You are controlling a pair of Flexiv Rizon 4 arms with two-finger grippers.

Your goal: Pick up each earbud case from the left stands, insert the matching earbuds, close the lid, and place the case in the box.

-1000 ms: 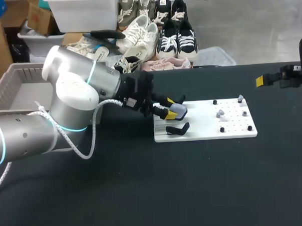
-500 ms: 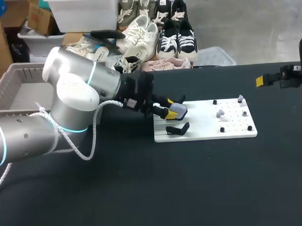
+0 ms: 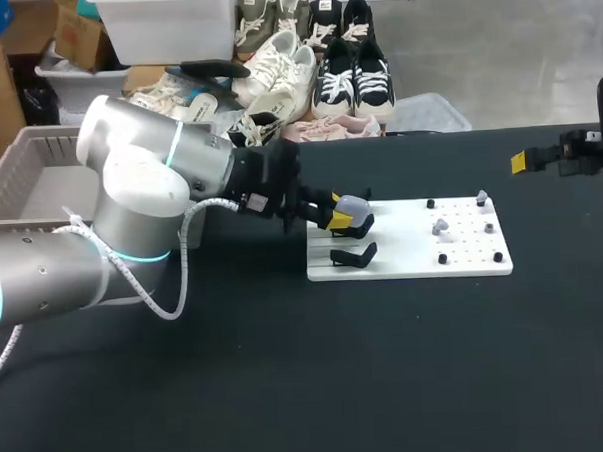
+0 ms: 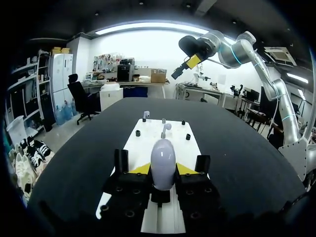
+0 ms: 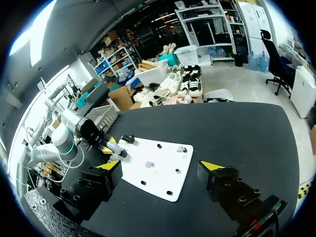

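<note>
A pale lavender earbud case (image 3: 354, 205) sits between the yellow tips of my left gripper (image 3: 343, 218), over the left end of the white board (image 3: 408, 253). In the left wrist view both tips press the sides of the case (image 4: 163, 155), so the left gripper (image 4: 163, 171) is shut on it. An empty black stand (image 3: 353, 255) lies just in front. Small pale earbuds (image 3: 440, 225) stand on pegs on the board's right half. My right gripper (image 3: 524, 161) hovers open, far off at the table's right edge; its wrist view shows the right gripper (image 5: 162, 170) empty.
A grey basket (image 3: 24, 168) stands at the table's far left, behind my left arm. Black pegs (image 3: 443, 259) dot the board's right half. Dark tabletop (image 3: 388, 372) stretches in front of the board.
My left gripper has closed its fingers onto the case, and the case now sits slightly higher than a second ago. The right arm has not moved.
</note>
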